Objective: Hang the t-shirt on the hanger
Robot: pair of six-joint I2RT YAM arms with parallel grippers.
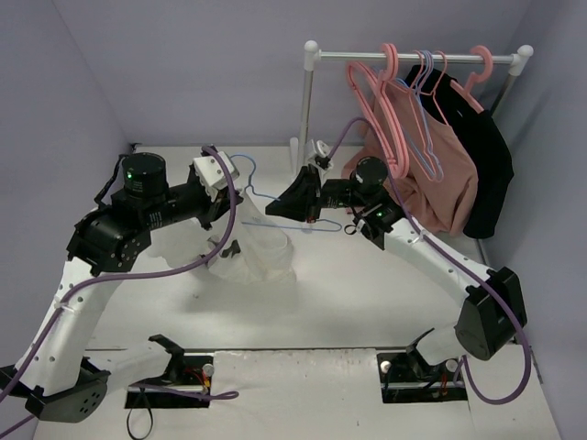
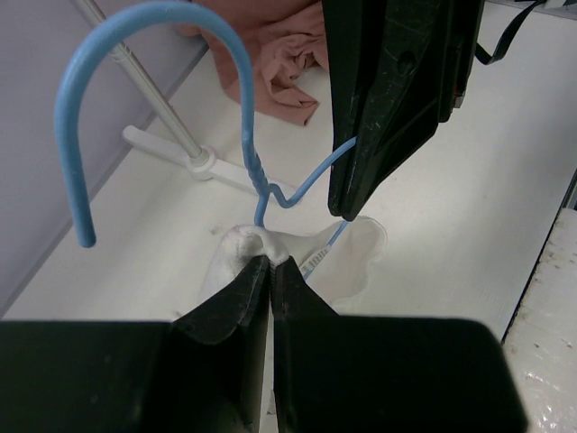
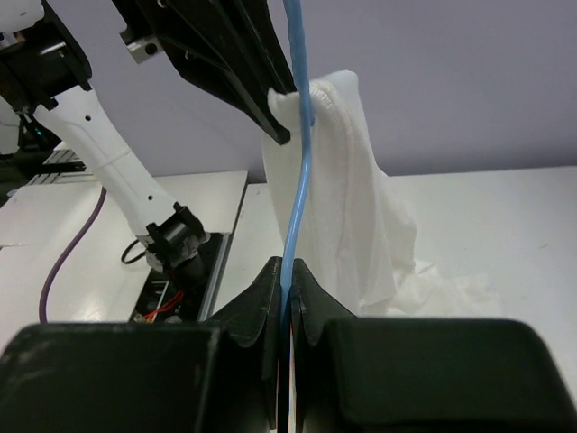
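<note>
Now, left pincer (image 2: 270, 266) clamped on the t-shirt (image 3: 347, 198) collar, right pincer (image 3: 287, 271) clamped on the hanger (image 3: 300, 171), I judge I must next thread its shoulder through the neck.

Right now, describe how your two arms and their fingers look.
Both arms share one build: the left arm and right arm have white links between bulky black joint housings. A purple cable trails along each. The fingers are black, wedge-shaped, tapering to narrow tips.

Lilac walls (image 1: 183, 64), white table (image 1: 348, 302) (garment rack (image 1: 335, 55) behind).
</note>
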